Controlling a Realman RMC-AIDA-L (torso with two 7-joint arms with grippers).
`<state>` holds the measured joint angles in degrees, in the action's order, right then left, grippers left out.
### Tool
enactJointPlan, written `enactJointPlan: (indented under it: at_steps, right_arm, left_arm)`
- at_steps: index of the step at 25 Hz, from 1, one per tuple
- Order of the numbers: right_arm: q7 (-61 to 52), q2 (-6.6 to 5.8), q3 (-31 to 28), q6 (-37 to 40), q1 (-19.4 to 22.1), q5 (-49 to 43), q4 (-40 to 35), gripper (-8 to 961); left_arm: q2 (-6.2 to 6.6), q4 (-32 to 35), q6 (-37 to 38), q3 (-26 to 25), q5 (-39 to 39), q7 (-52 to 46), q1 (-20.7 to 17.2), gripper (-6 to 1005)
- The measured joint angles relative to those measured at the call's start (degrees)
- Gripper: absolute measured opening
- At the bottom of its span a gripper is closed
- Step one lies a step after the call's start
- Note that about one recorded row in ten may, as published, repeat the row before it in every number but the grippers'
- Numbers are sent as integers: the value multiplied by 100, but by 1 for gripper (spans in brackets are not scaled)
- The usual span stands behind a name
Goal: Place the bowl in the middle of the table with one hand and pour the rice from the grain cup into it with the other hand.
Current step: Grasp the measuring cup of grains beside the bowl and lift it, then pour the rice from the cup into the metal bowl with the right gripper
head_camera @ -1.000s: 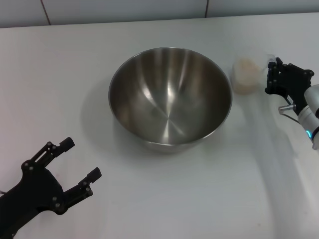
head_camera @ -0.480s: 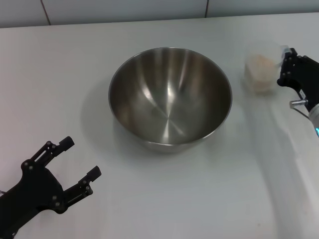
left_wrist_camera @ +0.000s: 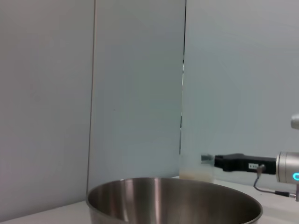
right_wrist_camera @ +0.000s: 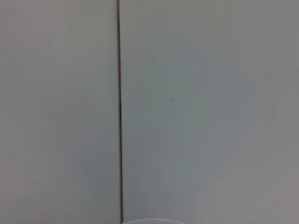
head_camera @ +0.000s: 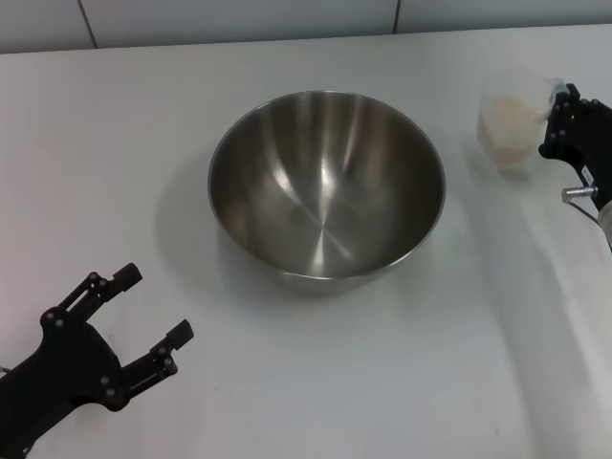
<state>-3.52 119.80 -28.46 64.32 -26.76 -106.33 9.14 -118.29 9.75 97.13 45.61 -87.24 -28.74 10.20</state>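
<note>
The steel bowl (head_camera: 326, 189) stands empty in the middle of the white table (head_camera: 402, 363). My right gripper (head_camera: 547, 120) is at the far right, shut on the clear grain cup (head_camera: 512, 124), which holds it upright to the right of the bowl. Beige rice (head_camera: 510, 117) shows inside the cup. My left gripper (head_camera: 143, 311) is open and empty near the table's front left, apart from the bowl. The left wrist view shows the bowl's rim (left_wrist_camera: 173, 198), with the cup (left_wrist_camera: 196, 171) and the right gripper (left_wrist_camera: 224, 161) behind it. The cup's rim (right_wrist_camera: 152, 221) just shows in the right wrist view.
A grey tiled wall (head_camera: 239, 19) runs along the table's far edge. Bare tabletop lies in front of the bowl and to its left.
My right gripper has carried the grain cup to the right and farther back, apparently lifting it. The bowl and the left gripper have not moved.
</note>
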Motion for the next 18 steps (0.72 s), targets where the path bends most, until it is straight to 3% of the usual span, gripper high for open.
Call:
enactJointPlan:
  at_steps: [8,18]
  right_arm:
    - [0,-49,-2,1136,-116,-4,130,30]
    - [-63,-68,41,1380,-161,-130,114,29]
  left_arm:
    - [0,0,-7,33,-11,0,-9,868]
    - [0,0,-10,44,-13,0,-9,868]
